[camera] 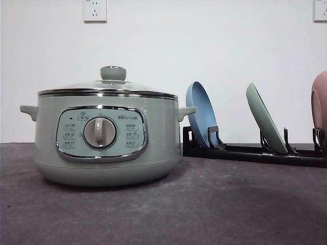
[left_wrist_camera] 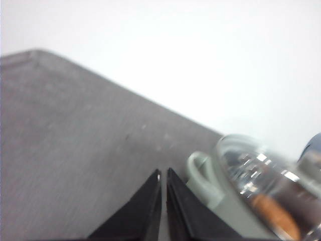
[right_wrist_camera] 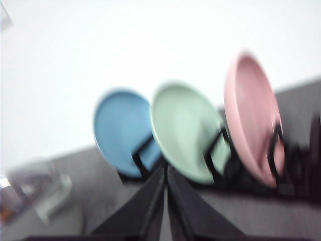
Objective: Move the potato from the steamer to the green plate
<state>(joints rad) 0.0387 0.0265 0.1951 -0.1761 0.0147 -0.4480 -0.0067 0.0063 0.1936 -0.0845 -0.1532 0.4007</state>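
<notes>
The steamer (camera: 104, 137), a pale sage-green pot with a silver dial, stands left of centre on the table with its glass lid (camera: 108, 86) on. Through the lid in the left wrist view I see an orange-brown potato (left_wrist_camera: 275, 215) inside the steamer (left_wrist_camera: 235, 201). The green plate (camera: 265, 118) stands on edge in a black rack (camera: 255, 153) to the right; it shows again as the middle green plate (right_wrist_camera: 188, 130). My left gripper (left_wrist_camera: 163, 175) is shut, empty, beside the steamer's handle (left_wrist_camera: 203, 175). My right gripper (right_wrist_camera: 165, 173) is shut, empty, facing the plates.
A blue plate (camera: 201, 113) stands in the rack left of the green one, and a pink plate (camera: 320, 104) at the right edge. Both appear in the right wrist view, blue plate (right_wrist_camera: 123, 131) and pink plate (right_wrist_camera: 253, 118). Grey table (camera: 214, 204) lies open in front.
</notes>
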